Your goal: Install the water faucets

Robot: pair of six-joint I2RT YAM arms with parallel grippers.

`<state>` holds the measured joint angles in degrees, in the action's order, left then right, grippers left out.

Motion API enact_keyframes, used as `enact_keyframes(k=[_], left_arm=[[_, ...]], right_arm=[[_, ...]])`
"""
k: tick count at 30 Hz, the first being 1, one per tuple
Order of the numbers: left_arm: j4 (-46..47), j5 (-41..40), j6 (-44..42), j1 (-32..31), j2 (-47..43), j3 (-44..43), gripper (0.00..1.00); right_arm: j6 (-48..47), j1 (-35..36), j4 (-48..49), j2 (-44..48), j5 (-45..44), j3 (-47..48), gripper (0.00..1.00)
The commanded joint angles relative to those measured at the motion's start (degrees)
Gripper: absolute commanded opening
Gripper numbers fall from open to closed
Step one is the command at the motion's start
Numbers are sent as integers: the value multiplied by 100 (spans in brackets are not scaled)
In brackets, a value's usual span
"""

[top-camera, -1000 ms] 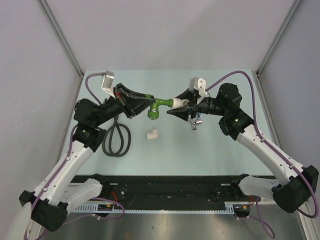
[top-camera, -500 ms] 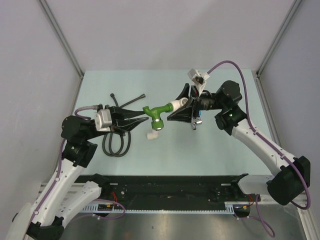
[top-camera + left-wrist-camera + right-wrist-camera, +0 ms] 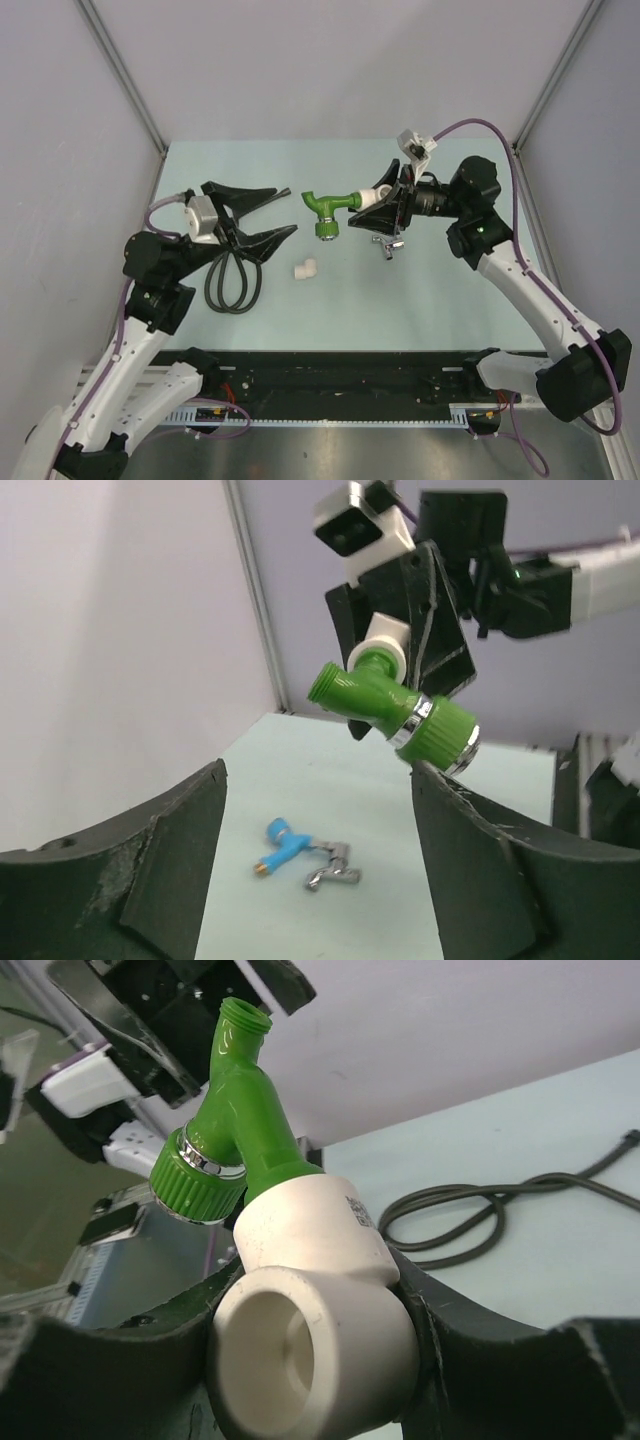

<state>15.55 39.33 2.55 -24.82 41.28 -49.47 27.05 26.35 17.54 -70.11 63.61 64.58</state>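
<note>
Green faucet (image 3: pixel 325 208) sits in the white elbow (image 3: pixel 310 1300) — right claw (image 3: pixel 377 208) pinches that elbow tight. Left claw (image 3: pixel 284 212) gapes empty — grab squarely, twist gently.

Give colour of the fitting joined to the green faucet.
The elbow fitting is white; clearest in right wrist view.

The right claw (image 3: pixel 372 205) partly hides the blue-handled faucet (image 3: pixel 386 247).

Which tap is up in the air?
The green faucet, joined to a white elbow the right gripper holds; the blue-handled faucet lies on the table.
</note>
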Motion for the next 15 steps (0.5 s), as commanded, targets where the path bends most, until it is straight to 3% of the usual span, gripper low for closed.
enact_keyframes(k=[1,5,8,15], left_arm=[[352,-804,1772,38,196,-176,83],[781,-533,3371,38,582,-238,88],[1090,-418,3927,-5,942,-221,88],[1266,-313,4219,-330,1487,-370,88]], right_arm=[[-788,-121,-575,427,-700,143,0],[-1262,-43,-857,586,-1298,143,0],[-1640,72,-998,682,-1720,152,0],[-2089,459,-1200,744,-2371,152,0]])
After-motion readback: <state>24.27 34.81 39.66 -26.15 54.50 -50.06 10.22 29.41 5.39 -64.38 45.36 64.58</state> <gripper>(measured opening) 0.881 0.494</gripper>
